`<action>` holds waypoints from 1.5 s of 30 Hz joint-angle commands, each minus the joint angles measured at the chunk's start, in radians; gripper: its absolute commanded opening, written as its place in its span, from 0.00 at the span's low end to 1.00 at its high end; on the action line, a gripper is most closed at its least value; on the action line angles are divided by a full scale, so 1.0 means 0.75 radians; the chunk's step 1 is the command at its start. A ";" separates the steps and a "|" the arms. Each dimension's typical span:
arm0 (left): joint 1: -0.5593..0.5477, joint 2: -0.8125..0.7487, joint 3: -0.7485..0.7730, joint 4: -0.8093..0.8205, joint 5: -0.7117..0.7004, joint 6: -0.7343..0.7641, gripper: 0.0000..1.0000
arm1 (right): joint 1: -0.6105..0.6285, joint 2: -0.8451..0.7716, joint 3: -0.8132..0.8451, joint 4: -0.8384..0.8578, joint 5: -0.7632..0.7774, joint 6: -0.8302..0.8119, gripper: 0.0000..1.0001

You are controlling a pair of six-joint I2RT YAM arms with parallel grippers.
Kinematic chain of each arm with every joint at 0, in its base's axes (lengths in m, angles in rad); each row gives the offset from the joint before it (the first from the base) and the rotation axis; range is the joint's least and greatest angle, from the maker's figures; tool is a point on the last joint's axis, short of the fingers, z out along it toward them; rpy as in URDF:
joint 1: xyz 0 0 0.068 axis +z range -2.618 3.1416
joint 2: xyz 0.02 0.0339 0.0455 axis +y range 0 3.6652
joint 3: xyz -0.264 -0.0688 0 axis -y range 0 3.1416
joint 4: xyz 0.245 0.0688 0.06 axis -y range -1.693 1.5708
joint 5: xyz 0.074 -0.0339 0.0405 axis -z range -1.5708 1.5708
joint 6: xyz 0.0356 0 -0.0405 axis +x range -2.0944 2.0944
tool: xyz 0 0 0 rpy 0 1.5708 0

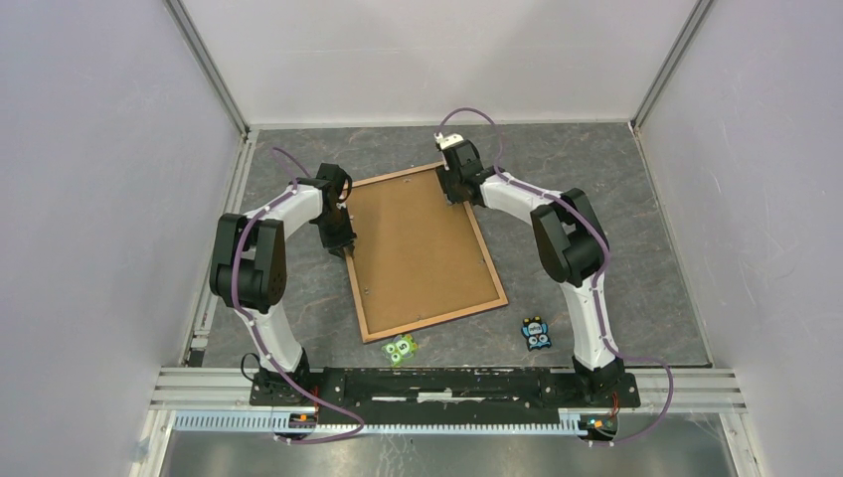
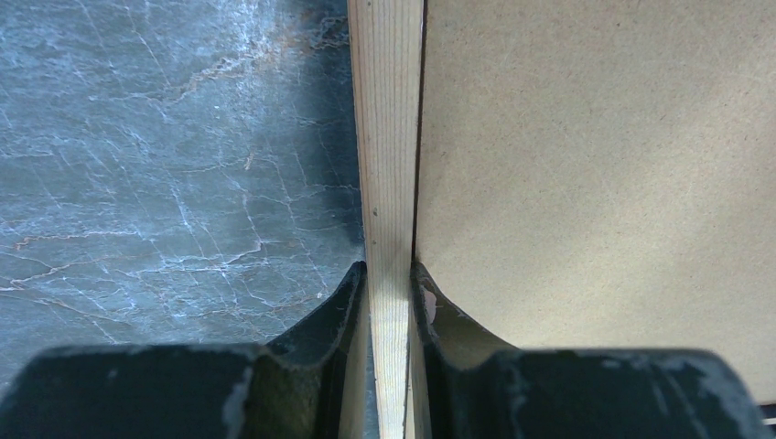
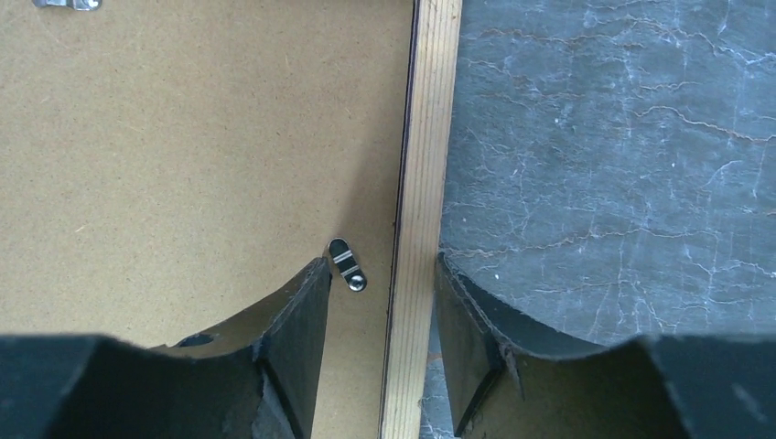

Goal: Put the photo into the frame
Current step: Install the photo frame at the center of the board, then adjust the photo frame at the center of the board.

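Frame back up between two grippers

Left gripper (image 2: 389,274) pinches the left rail of the frame (image 1: 437,321), jaws narrow and tight on the wood. The frame lies back up on the table (image 1: 616,199), brown backing board (image 1: 418,248) inside. Right gripper (image 3: 381,263) straddles the right rail, jaws half wide, not gripping.

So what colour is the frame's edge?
The frame's rail is pale wood with fine straight grain, clearest in the left wrist view.

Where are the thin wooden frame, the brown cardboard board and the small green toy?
thin wooden frame (image 2: 389,165): left wrist view, its rail.
brown cardboard board (image 1: 418,248): top view, centre.
small green toy (image 1: 401,348): top view, middle.
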 commanded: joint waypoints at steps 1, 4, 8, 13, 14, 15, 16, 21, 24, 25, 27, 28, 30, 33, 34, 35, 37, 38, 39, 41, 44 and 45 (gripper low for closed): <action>-0.001 0.038 0.031 0.088 0.031 0.009 0.02 | -0.009 0.037 0.045 0.024 0.001 0.008 0.49; 0.000 0.043 0.031 0.087 0.039 0.008 0.02 | -0.012 0.049 0.057 0.027 0.009 0.007 0.46; -0.001 0.042 0.031 0.088 0.037 0.008 0.02 | -0.013 0.074 0.092 0.011 0.009 0.013 0.39; -0.001 0.043 0.033 0.089 0.037 0.005 0.02 | -0.006 0.072 0.111 -0.052 0.035 0.062 0.16; 0.001 0.044 0.033 0.088 0.039 0.004 0.02 | -0.003 0.067 0.111 -0.071 0.038 0.088 0.12; -0.001 0.046 0.035 0.087 0.037 0.004 0.02 | 0.001 0.061 0.109 -0.087 0.042 0.107 0.05; -0.001 0.046 0.035 0.088 0.038 0.003 0.02 | 0.008 0.056 0.105 -0.099 0.041 0.125 0.00; -0.001 0.042 0.033 0.088 0.029 -0.003 0.02 | 0.021 0.054 0.112 -0.121 -0.010 0.150 0.00; -0.002 0.035 0.033 0.088 0.014 -0.002 0.02 | 0.007 0.024 0.133 -0.148 -0.072 0.139 0.01; -0.002 0.027 0.033 0.090 0.004 -0.002 0.02 | 0.000 0.001 0.133 -0.158 -0.097 0.135 0.09; -0.003 0.007 0.029 0.103 -0.007 -0.002 0.02 | -0.010 -0.062 0.105 -0.164 -0.135 0.112 0.36; -0.003 0.004 0.029 0.110 -0.007 -0.002 0.02 | -0.016 -0.103 0.074 -0.157 -0.148 0.101 0.50; -0.002 0.009 0.033 0.109 -0.007 -0.001 0.04 | -0.026 -0.213 -0.031 -0.125 -0.195 0.069 0.66; 0.006 0.028 0.047 0.099 -0.010 0.000 0.18 | -0.039 -0.340 -0.198 -0.112 -0.287 0.032 0.72; 0.014 0.033 0.051 0.098 -0.007 0.002 0.25 | -0.043 -0.395 -0.292 -0.093 -0.289 0.025 0.73; 0.020 0.033 0.054 0.096 -0.010 0.004 0.29 | -0.043 -0.446 -0.378 -0.058 -0.289 0.022 0.73; 0.030 0.024 0.056 0.092 -0.016 0.008 0.36 | -0.041 -0.551 -0.560 0.011 -0.289 0.026 0.74; 0.034 0.013 0.051 0.089 -0.029 0.008 0.40 | -0.041 -0.596 -0.638 0.033 -0.288 0.027 0.74; 0.034 -0.003 0.035 0.089 -0.034 0.009 0.42 | -0.042 -0.633 -0.707 0.043 -0.283 0.034 0.73; 0.032 -0.051 -0.025 0.097 -0.014 -0.015 0.46 | -0.042 -0.684 -0.808 0.067 -0.287 0.052 0.72; 0.025 -0.147 -0.143 0.117 0.030 -0.076 0.54 | -0.039 -0.731 -0.917 0.110 -0.319 0.082 0.68; 0.024 -0.192 -0.186 0.116 0.037 -0.095 0.57 | -0.040 -0.740 -0.946 0.121 -0.328 0.093 0.68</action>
